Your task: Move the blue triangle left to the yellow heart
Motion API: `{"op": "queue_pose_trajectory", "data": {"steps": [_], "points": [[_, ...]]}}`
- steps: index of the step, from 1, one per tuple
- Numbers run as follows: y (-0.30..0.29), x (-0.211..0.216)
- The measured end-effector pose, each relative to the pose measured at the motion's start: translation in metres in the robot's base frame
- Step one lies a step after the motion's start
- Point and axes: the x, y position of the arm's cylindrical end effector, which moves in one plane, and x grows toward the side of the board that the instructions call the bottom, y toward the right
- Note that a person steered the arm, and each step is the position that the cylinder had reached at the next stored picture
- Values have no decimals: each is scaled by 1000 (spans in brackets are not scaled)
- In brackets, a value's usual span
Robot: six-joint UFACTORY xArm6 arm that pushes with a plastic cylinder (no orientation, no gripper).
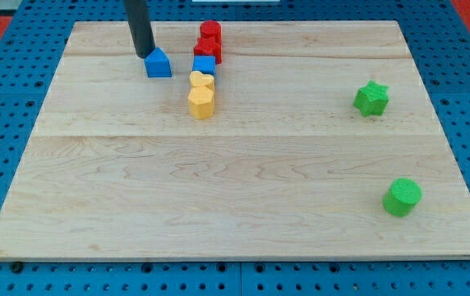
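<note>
The blue triangle (pixel 158 63) lies near the view's top, left of centre. My tip (pixel 144 54) stands just to its upper left, touching or nearly touching it. The yellow heart (pixel 201 80) lies a short way to the right of the blue triangle and slightly lower. A yellow hexagon-like block (pixel 201 103) sits directly below the heart, touching it. A blue cube (pixel 205 65) sits directly above the heart.
Two red blocks (pixel 209 43) are stacked in a line above the blue cube. A green star (pixel 371 99) lies at the view's right. A green round block (pixel 402 197) lies at the lower right. The wooden board (pixel 235 205) rests on a blue pegboard.
</note>
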Motion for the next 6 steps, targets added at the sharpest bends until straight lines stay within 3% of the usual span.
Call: {"op": "queue_pose_trajectory", "data": {"steps": [1, 2, 4, 5, 6], "points": [[0, -16], [8, 11], [42, 16], [18, 57], [-37, 71]]}}
